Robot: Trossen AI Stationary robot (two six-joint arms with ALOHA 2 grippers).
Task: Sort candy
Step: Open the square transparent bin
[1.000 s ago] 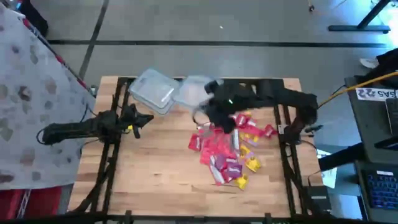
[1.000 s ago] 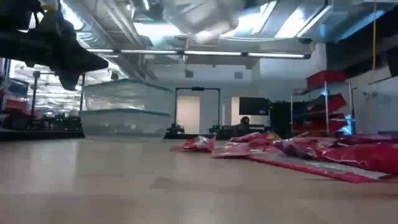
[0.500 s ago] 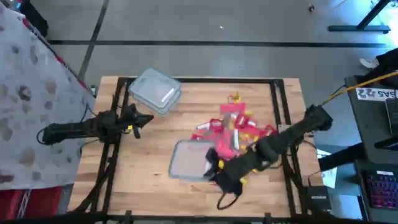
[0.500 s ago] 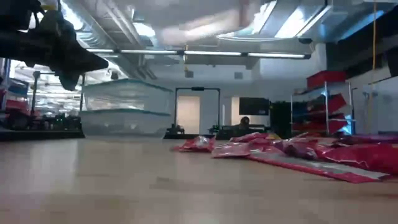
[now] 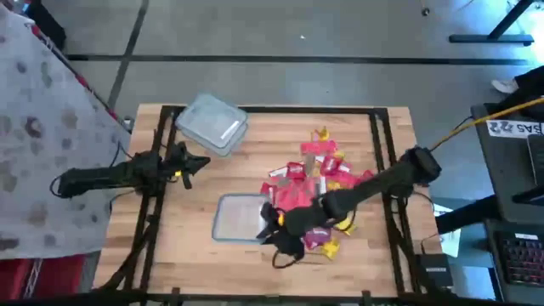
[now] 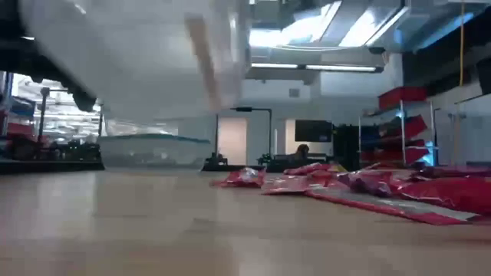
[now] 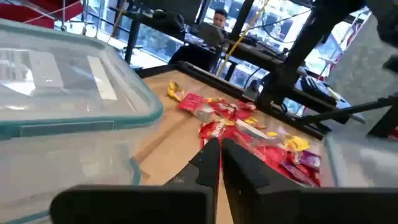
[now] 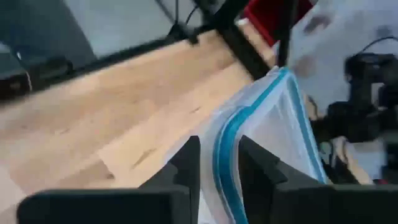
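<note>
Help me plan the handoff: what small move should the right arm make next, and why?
Probably lower the clear tub flat onto the table and release it. The right gripper is clamped on its blue-edged rim, holding it above the wood beside the candy pile, where sorting needs it.

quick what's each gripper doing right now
left gripper: shut, holding nothing, at the table's left edge.
right gripper: shut on the clear tub rim, beside the candy.

The right end effector (image 8: 216,163) pinches the blue-edged rim of a clear plastic tub (image 8: 264,130) between its two dark fingers (image 8: 186,165). Below lies the wooden worktop (image 8: 112,112), with its black frame (image 8: 239,46) beyond.
</note>
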